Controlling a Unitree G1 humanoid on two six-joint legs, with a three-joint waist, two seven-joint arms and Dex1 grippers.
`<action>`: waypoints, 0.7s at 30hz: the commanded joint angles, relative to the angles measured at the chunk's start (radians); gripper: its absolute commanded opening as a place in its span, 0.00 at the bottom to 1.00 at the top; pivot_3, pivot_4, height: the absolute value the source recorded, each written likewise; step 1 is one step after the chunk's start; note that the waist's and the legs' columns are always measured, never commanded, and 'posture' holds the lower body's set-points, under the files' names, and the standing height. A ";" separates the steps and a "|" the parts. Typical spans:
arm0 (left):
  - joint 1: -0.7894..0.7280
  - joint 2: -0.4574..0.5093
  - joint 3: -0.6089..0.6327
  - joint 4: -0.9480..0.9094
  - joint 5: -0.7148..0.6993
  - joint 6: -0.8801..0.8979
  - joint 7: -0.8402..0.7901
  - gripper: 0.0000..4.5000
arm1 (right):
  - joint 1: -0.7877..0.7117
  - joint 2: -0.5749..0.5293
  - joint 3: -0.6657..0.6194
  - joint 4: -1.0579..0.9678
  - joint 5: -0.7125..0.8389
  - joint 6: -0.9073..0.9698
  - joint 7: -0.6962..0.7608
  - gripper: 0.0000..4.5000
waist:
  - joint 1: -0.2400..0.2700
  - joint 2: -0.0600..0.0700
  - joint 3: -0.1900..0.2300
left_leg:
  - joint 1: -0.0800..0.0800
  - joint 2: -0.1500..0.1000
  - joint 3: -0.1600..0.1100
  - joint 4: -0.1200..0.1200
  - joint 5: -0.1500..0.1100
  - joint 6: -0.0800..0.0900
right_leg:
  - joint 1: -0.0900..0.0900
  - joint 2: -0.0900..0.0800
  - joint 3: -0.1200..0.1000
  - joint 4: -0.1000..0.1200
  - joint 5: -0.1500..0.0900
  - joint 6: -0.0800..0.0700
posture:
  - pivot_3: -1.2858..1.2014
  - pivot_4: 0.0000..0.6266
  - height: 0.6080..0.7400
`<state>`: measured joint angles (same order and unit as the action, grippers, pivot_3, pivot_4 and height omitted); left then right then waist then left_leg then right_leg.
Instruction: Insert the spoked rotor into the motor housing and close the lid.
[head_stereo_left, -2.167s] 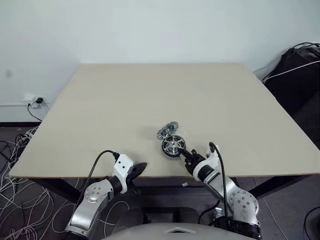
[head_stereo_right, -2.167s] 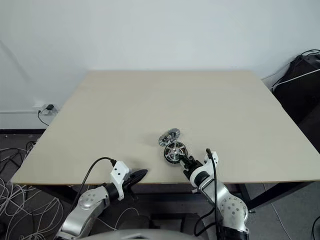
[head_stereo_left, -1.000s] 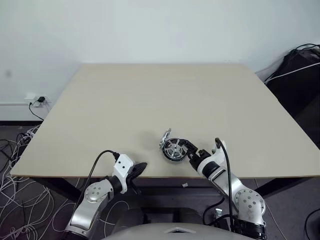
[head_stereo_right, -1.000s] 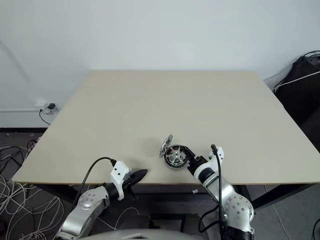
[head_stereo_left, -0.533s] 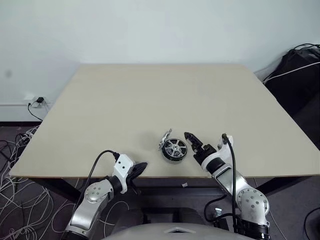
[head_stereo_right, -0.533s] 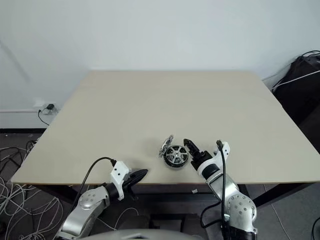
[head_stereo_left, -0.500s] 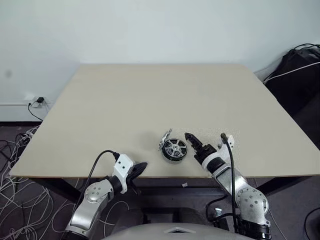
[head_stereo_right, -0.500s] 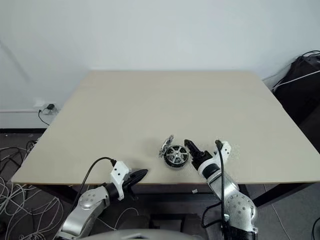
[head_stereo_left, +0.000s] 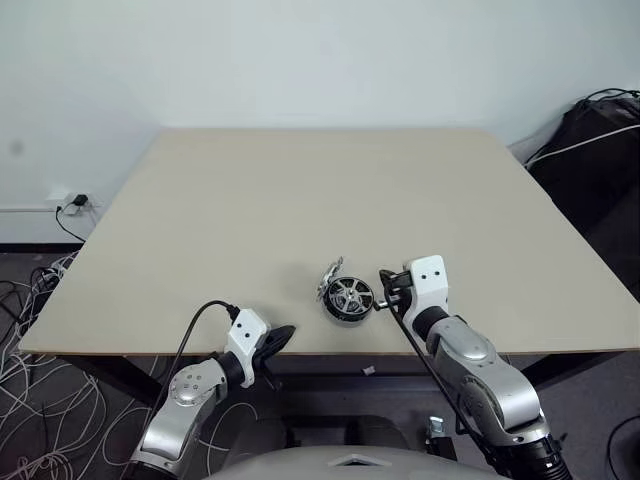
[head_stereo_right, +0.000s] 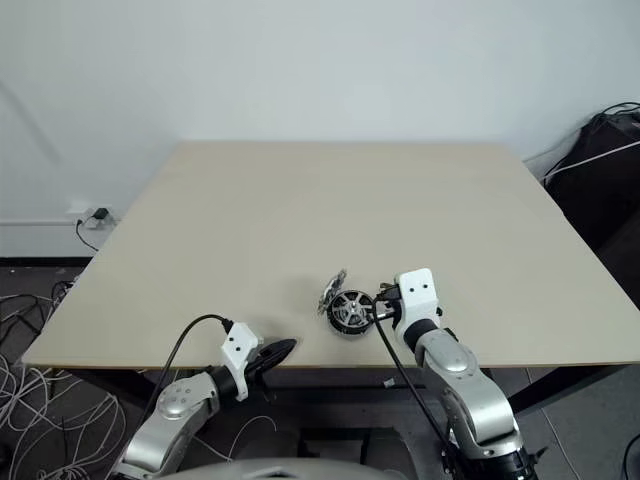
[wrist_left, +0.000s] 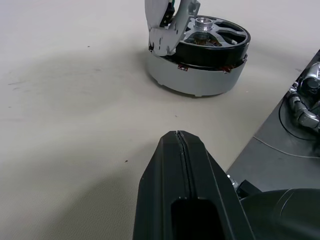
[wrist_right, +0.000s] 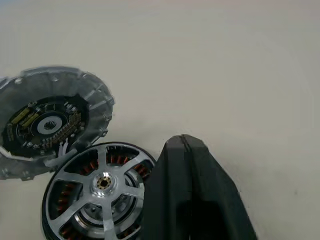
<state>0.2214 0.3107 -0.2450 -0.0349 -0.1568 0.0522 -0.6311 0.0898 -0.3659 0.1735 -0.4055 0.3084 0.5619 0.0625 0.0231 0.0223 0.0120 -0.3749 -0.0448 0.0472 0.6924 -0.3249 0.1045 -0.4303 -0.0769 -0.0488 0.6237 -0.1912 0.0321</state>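
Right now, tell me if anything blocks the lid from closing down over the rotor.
Nothing visible does. The lid stands tilted against the spoked rotor, which already sits in the motor housing. The right gripper is beside the rotor, not over it.

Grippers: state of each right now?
Left gripper: closed, holding nothing.
Right gripper: closed, holding nothing, beside the rotor.

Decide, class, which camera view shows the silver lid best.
The right wrist view: the lid takes up the left part of it, its inner face with a round circuit board clear, propped against the rotor. The left wrist view shows it partly cut off; the eye views show a small tilted sliver.
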 joint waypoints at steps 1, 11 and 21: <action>-0.006 -0.004 0.010 -0.019 0.000 -0.014 0.005 0.00 | -0.031 -0.011 0.033 -0.042 -0.067 0.023 0.018 0.01 | 0.002 0.000 0.000 | 0.000 0.000 0.000 0.000 0.000 0.000 | 0.000 0.000 0.000 0.000 0.000 0.000 | 0.52 0.00 1.00; -0.011 -0.004 0.007 -0.030 0.001 -0.007 0.009 0.00 | -0.067 0.028 0.106 -0.011 -0.153 0.081 0.064 0.01 | 0.006 -0.001 0.000 | 0.000 0.000 0.000 0.001 0.000 0.000 | 0.000 0.000 0.000 0.000 0.000 0.000 | 0.52 0.00 1.00; -0.005 -0.005 0.006 -0.045 0.000 -0.002 0.017 0.00 | -0.093 0.080 0.121 0.057 -0.208 0.090 0.094 0.01 | 0.006 -0.002 0.000 | 0.000 0.000 0.000 0.001 0.002 -0.004 | 0.001 0.000 0.000 0.000 0.000 0.000 | 0.52 0.00 1.00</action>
<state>0.2227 0.3073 -0.2448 -0.0383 -0.1567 0.0572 -0.6131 0.0200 -0.2945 0.2977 -0.3346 0.1135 0.6591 0.1508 0.0287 0.0207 0.0121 -0.3747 -0.0449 0.0470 0.6936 -0.3232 0.1006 -0.4298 -0.0765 -0.0491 0.6242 -0.1908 0.0326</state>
